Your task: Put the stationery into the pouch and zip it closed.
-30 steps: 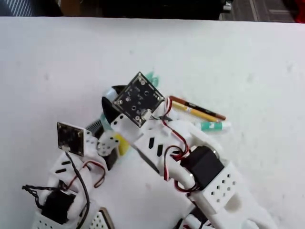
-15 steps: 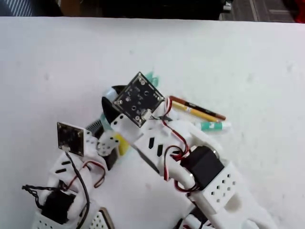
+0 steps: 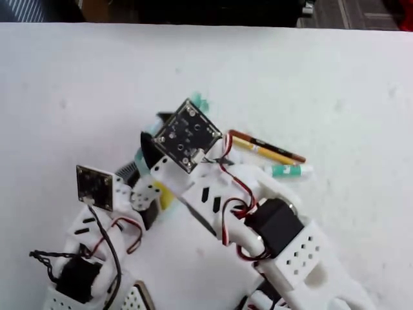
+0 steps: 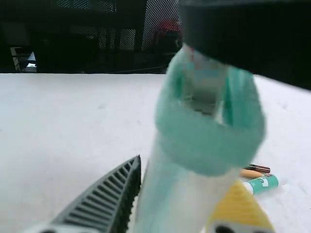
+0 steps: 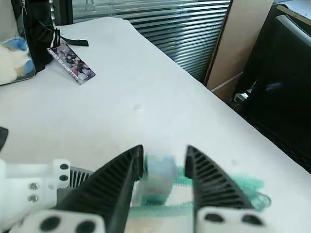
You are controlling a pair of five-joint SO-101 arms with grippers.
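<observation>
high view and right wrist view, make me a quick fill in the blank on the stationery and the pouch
1. ____ pencils lie on the white table.
2. The green-and-white stick lies on the table, ____ the pouch.
3. In the right wrist view, a light blue piece sits ____ the two jaws of the right gripper.

Missing words: two; outside; between.
</observation>
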